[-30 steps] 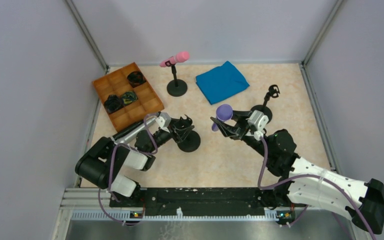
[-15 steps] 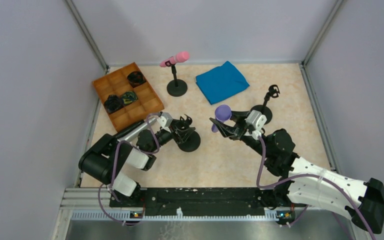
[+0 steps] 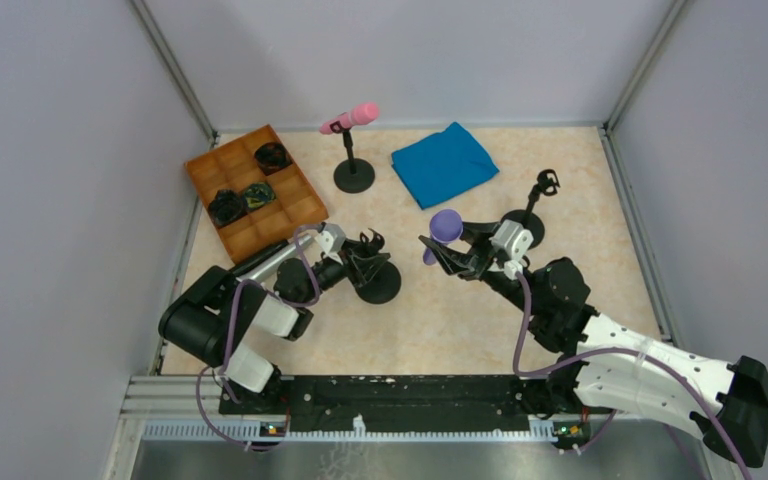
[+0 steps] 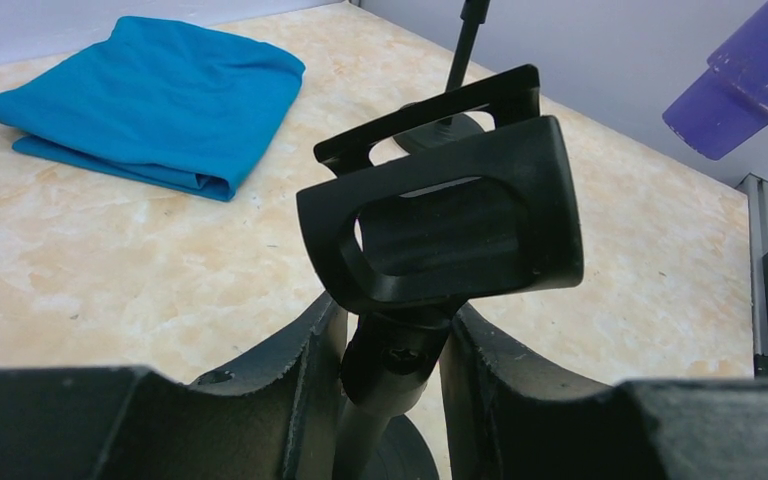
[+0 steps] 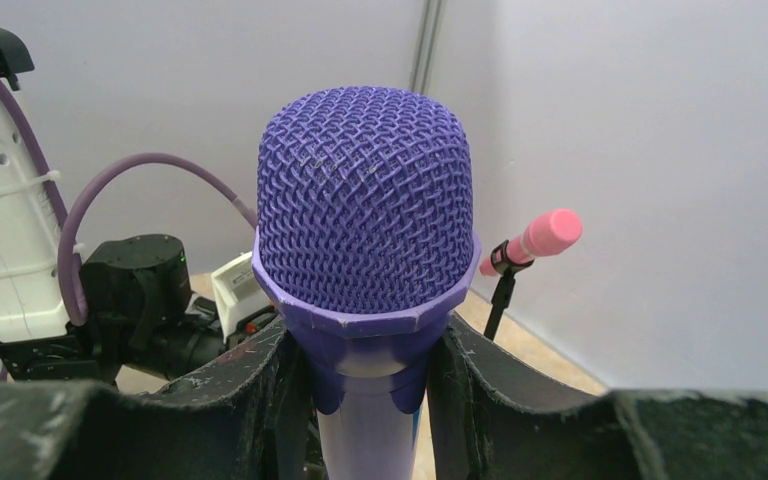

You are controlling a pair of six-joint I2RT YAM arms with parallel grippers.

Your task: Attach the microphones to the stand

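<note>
Counter [image 3: 430, 320]: beige marbled top, boxed in by plain grey-lilac walls on three sides. A metal corner post [image 3: 175, 70] stands at back left, and a black rail [image 3: 390, 392] runs along the near edge.

Orange tray [image 3: 302, 206] at back left, divided into compartments, with dark items in three of them; too small to tell what they are. Folded blue cloth [image 3: 444, 163] lies flat at back centre.

Pink microphone [image 3: 352, 118] sits tilted in the clip of the back stand [image 3: 353, 172], between tray and cloth. Right stand [image 3: 538, 196] is near the right wall, clip empty.

Left hand [image 4: 390, 350] is pressed onto the stem of the front stand [image 4: 450, 225], just under its empty black clip. The stand's base rests on the counter, left of centre.

Right hand [image 5: 365, 385] pinches the purple microphone [image 5: 365, 220] by its handle, mesh head up. It is held above the counter, just right of the front stand and apart from it.
</note>
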